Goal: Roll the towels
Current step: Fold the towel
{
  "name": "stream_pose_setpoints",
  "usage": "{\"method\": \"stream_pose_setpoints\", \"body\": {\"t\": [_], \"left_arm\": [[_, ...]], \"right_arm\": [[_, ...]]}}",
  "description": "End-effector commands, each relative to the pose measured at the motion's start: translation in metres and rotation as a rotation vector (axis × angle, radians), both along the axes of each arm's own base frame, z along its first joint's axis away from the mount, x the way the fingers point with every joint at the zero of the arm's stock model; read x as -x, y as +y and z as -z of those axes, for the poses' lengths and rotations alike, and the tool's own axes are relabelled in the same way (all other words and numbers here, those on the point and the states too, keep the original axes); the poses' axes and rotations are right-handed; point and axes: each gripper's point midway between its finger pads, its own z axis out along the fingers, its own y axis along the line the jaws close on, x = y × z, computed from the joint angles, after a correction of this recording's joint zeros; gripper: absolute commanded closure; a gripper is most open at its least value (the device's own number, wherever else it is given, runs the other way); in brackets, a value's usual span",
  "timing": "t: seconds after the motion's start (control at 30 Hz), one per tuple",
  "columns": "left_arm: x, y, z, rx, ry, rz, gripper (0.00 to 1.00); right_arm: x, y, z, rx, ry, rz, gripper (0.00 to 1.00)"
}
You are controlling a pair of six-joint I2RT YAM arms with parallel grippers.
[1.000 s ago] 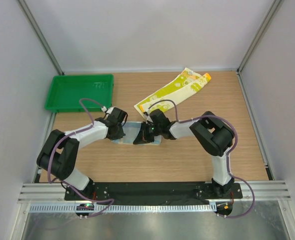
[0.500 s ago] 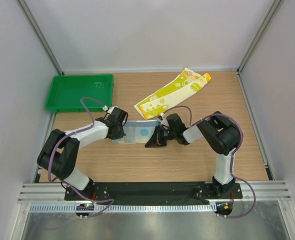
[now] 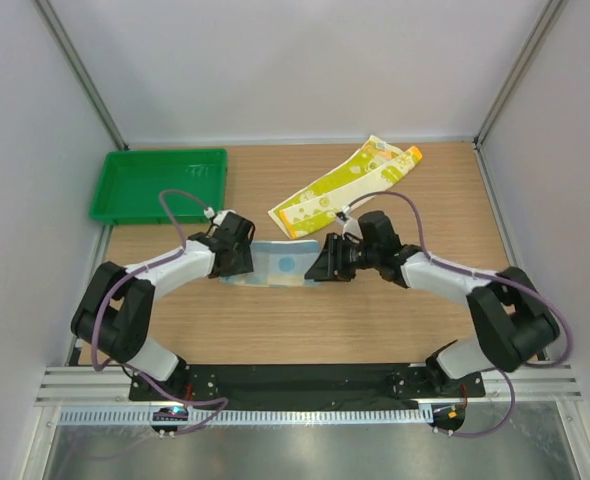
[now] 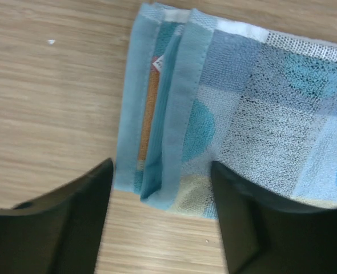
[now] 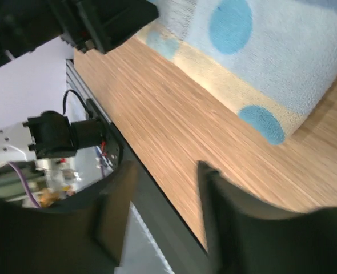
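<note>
The light blue towel (image 3: 280, 264) lies flat and folded near the middle of the table (image 3: 275, 335), not rolled. The left gripper (image 4: 161, 171) sits at its 9 o'clock end, jaws spread either side of the layered edge without pinching it. The right gripper (image 5: 165, 168) is at its 3 o'clock end, jaws apart with only bare wood between them.

With nothing gripping it, the stacked folds may slacken or splay open, and a jaw closing now could catch only the top layer, giving a crooked roll.

The yellow-green towel (image 3: 340, 185) stretches away toward 1 o'clock, its near corner close to the blue one's far edge — a sweeping right arm might drag it. The green tray (image 3: 105, 205) stands well apart at 10 o'clock.
</note>
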Motion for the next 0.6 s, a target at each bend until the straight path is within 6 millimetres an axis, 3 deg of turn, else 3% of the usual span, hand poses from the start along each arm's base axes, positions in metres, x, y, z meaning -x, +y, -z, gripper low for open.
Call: {"method": "stream_pose_setpoints", "body": {"t": [0.0,0.07,0.17,0.27,0.33,0.37,0.43,0.47,0.53,0.57], "left_arm": [[-0.011,0.006,-0.037,-0.018,-0.090,-0.021,0.26],[-0.013,0.008,-0.046,-0.021,-0.110,-0.039,0.17],[-0.013,0.010,-0.067,-0.062,-0.155,-0.062,0.16],[-0.013,-0.007,-0.102,-0.171,-0.255,-0.003,0.16],[-0.010,-0.019,-0.113,-0.246,-0.289,0.040,0.16],[-0.007,-0.044,-0.123,-0.230,-0.321,0.096,0.17],[-0.004,-0.069,-0.121,-0.224,-0.321,0.145,0.19],[0.001,-0.094,-0.125,-0.196,-0.342,0.187,0.21],[0.004,-0.126,-0.127,-0.148,-0.368,0.230,0.21],[0.006,-0.141,-0.116,-0.148,-0.356,0.257,0.21]], "right_arm": [[-0.001,-0.018,-0.029,0.099,-0.097,0.024,0.40],[-0.004,-0.026,-0.036,0.129,-0.119,0.060,0.29],[-0.014,-0.049,-0.037,0.245,-0.151,0.171,0.23],[-0.027,-0.092,-0.034,0.434,-0.181,0.369,0.22],[-0.035,-0.131,-0.039,0.562,-0.215,0.545,0.22],[-0.035,-0.141,-0.042,0.584,-0.222,0.591,0.22],[-0.036,-0.169,-0.053,0.644,-0.243,0.722,0.22],[-0.035,-0.178,-0.056,0.666,-0.249,0.762,0.22],[-0.032,-0.198,-0.069,0.689,-0.266,0.859,0.22],[-0.030,-0.203,-0.073,0.687,-0.275,0.886,0.21]]}}
